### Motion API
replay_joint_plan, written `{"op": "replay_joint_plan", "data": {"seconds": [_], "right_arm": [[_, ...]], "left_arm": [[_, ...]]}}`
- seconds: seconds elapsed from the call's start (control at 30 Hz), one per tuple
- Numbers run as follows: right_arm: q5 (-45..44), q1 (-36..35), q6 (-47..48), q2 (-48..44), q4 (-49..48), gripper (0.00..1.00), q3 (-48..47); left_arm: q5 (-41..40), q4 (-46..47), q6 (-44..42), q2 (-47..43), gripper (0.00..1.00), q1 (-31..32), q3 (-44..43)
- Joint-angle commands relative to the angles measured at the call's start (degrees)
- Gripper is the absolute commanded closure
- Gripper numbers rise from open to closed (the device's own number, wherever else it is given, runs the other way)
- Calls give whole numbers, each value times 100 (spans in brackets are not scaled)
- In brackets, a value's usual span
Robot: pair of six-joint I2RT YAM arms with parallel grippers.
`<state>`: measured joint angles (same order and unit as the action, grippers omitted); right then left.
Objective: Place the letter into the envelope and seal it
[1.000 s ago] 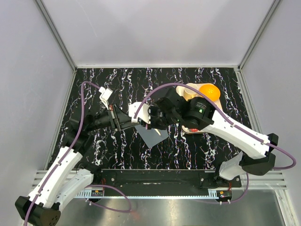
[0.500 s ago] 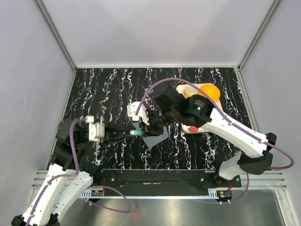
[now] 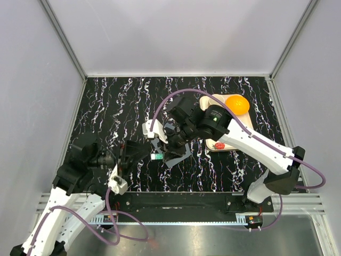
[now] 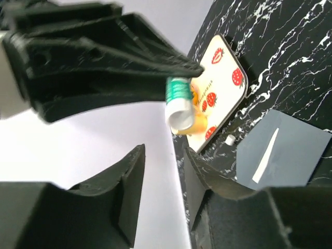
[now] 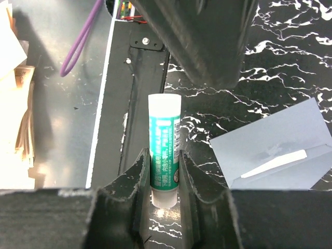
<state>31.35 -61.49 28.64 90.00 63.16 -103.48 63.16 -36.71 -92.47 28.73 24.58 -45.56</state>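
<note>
Since the earlier frame your left arm had pulled back to the lower left of the overhead view, and the left gripper (image 4: 163, 155) had spread wider; its fingers stood apart with nothing between them; your right gripper (image 5: 165, 161) was clamped on a green-and-white glue stick (image 5: 165, 124), just left of centre overhead; the grey envelope (image 5: 280, 140) lay flat on the black marbled tabletop (image 3: 117, 101), right of the stick in the right wrist view, a pale strip across it; a strawberry-printed tray (image 4: 225, 70) sat right of centre overhead, an orange ball (image 3: 237, 104) by its upper right corner.
</note>
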Motion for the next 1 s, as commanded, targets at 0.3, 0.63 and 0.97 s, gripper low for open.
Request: {"op": "replay_joint_plan", "data": {"seconds": [0.3, 0.63, 0.97], "right_arm": [[-2501, 50, 395, -878, -1077, 100, 320], [-2714, -178, 1003, -1019, -1385, 100, 487], [-2994, -539, 1284, -1054, -1446, 100, 636]], "left_arm": [[-1853, 234, 8803, 895, 44, -41, -1482], [-1165, 3247, 13736, 1249, 36, -41, -287], [-1236, 3784, 14722, 1504, 45, -41, -32]]}}
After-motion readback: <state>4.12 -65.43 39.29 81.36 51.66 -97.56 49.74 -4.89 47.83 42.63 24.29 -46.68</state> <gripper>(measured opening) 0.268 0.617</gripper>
